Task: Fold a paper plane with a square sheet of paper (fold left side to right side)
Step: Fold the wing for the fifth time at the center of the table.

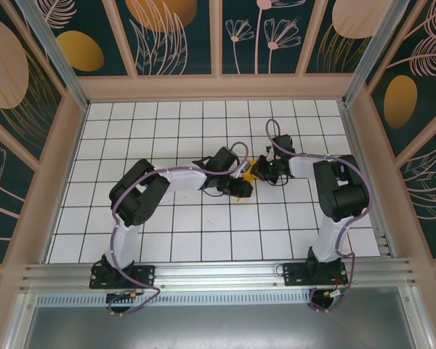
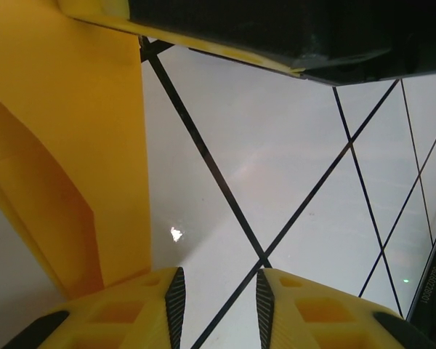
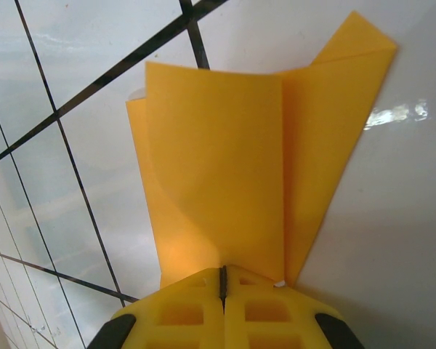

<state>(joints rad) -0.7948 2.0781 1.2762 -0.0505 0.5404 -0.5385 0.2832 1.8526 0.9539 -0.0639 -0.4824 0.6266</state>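
The orange sheet of paper is folded into a creased wedge with layered flaps, one corner sticking up at the upper right. My right gripper is shut on its near edge, jaws pressed together. In the left wrist view the same paper stands raised at the left, its top edge running under the right gripper. My left gripper is open just right of the paper, with only bare tiled floor between its fingers. From above, both grippers meet mid-table, left and right, with a bit of orange paper between them.
The white tiled floor with black grid lines spreads around both arms. Painted walls with wooden frames close in the back and sides. A metal rail runs along the near edge at the arm bases.
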